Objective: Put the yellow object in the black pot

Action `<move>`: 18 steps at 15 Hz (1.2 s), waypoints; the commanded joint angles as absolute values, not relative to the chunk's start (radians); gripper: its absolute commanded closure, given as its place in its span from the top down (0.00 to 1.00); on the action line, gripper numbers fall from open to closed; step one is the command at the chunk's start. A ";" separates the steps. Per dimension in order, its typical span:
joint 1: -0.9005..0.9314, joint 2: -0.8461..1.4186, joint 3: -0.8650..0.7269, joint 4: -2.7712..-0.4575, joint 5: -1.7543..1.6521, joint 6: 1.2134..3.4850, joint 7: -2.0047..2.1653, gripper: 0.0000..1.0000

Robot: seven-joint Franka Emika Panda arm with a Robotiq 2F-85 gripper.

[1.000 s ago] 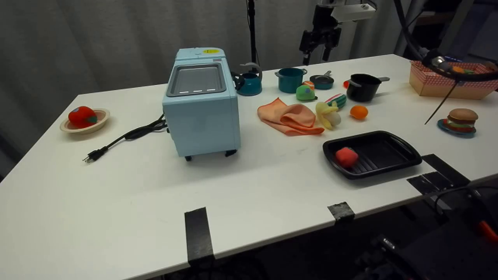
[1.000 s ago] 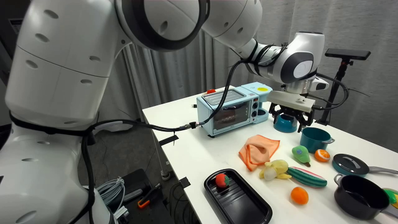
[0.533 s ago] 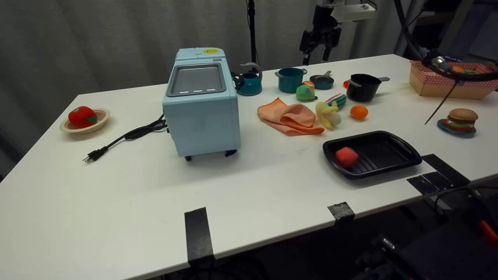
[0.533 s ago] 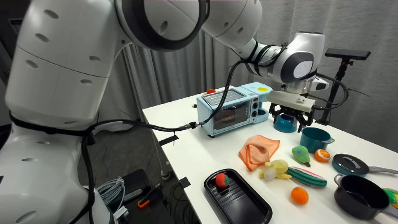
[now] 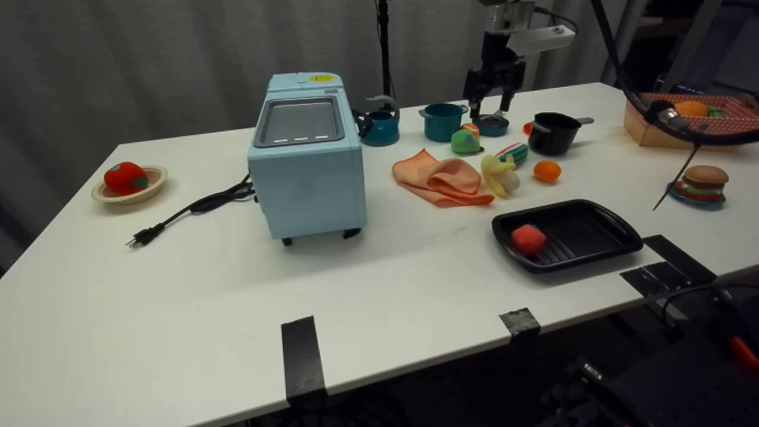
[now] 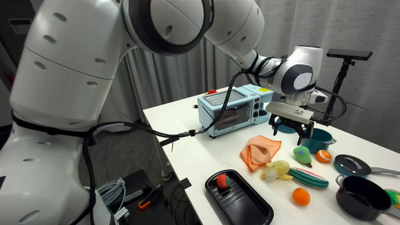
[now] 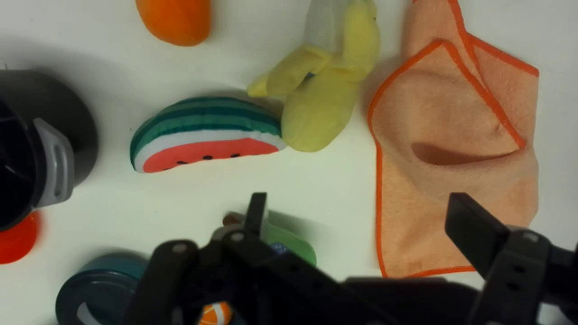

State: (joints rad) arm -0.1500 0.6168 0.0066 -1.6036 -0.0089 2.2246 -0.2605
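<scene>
The white arm point(image 6: 65, 56) has dark joint rings point(image 6: 142, 28), strapped black cables point(image 6: 225, 105) and a black gripper point(image 6: 287, 138).

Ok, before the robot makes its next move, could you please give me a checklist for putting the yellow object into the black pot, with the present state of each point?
1. Claw open, holding nothing: ok.
2. Yellow object between the jaws: not ok, it lies outside them.
3. Yellow object clear of neighbours: not ok, the watermelon slice seems to touch it.
4. Black pot upright, mouth uncovered: ok.
5. Black pot with nothing inside: cannot tell, its bottom is too dark.
</scene>
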 commanded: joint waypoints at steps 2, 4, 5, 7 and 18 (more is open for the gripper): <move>-0.139 0.613 -0.028 -1.680 -0.042 2.251 -0.233 1.00; -0.142 0.619 -0.033 -1.708 -0.043 2.260 -0.232 1.00; -0.145 0.625 -0.032 -1.720 -0.039 2.266 -0.236 1.00; -0.149 0.646 -0.032 -1.741 -0.035 2.294 -0.240 1.00; -0.175 0.778 0.010 -1.742 -0.011 2.466 -0.277 1.00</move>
